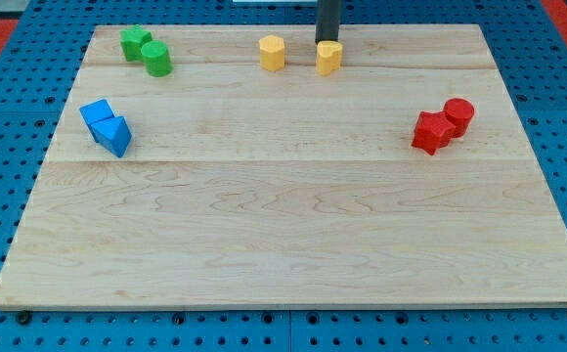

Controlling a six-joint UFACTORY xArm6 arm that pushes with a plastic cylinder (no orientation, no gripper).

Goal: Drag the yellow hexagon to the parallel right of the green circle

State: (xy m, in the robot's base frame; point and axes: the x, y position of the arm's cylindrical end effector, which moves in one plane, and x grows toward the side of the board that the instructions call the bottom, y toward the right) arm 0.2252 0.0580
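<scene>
Two yellow blocks sit near the view's top edge of the wooden board. The left yellow block stands alone; the right yellow block has my tip right behind it on its top side, seemingly touching it. The left one of the two is the hexagon. The green circle is at the top left, well to the left of both yellow blocks and roughly level with them. A second green block touches it on its upper left.
A blue cube and a blue triangle sit together at the left. A red star-like block and a red cylinder sit together at the right. A blue pegboard surrounds the board.
</scene>
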